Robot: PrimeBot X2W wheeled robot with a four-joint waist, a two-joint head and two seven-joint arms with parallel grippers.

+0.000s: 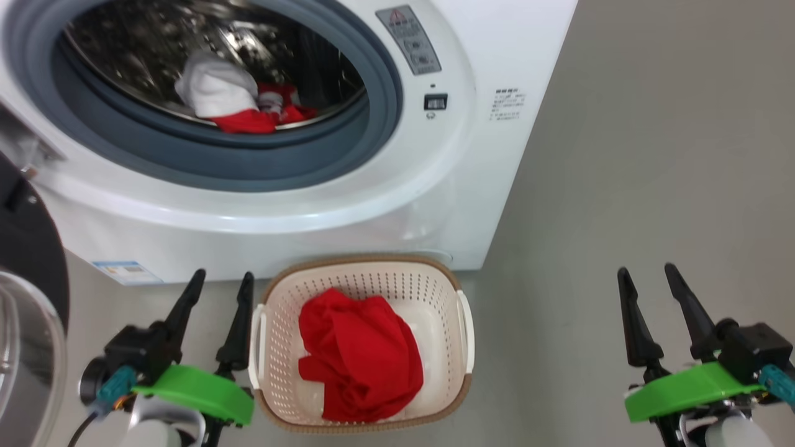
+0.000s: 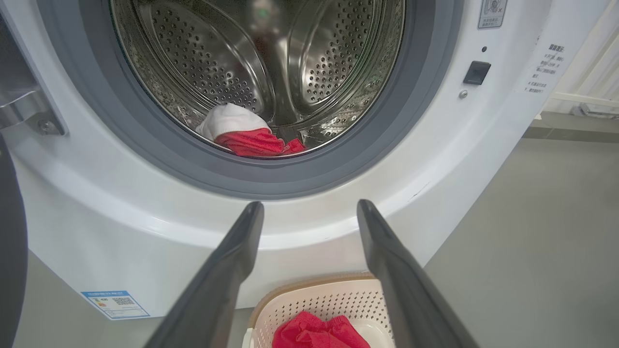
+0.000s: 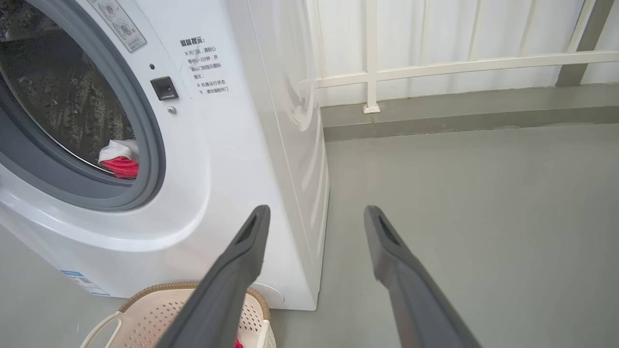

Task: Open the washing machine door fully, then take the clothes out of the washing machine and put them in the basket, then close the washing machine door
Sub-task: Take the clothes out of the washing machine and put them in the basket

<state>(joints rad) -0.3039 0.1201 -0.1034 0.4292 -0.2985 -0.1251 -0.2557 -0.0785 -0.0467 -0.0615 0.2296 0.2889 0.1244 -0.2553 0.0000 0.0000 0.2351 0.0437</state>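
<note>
The white washing machine (image 1: pixel 472 155) stands with its door (image 1: pixel 28 298) swung open at the left edge of the head view. Red and white clothes (image 1: pixel 239 99) lie at the front of the steel drum (image 2: pixel 261 63), also seen as clothes (image 2: pixel 246 135) and clothes (image 3: pixel 121 162). The cream basket (image 1: pixel 463 323) sits on the floor against the machine's front, holding a red garment (image 1: pixel 360 354). My left gripper (image 1: pixel 223 285) is open and empty just left of the basket. My right gripper (image 1: pixel 646 276) is open and empty over bare floor, right of the machine.
Grey floor (image 1: pixel 652 155) stretches to the right of the machine. A white railing and wall (image 3: pixel 435 63) stand behind it. The open door's glass bowl (image 1: pixel 25 360) bulges close to my left arm.
</note>
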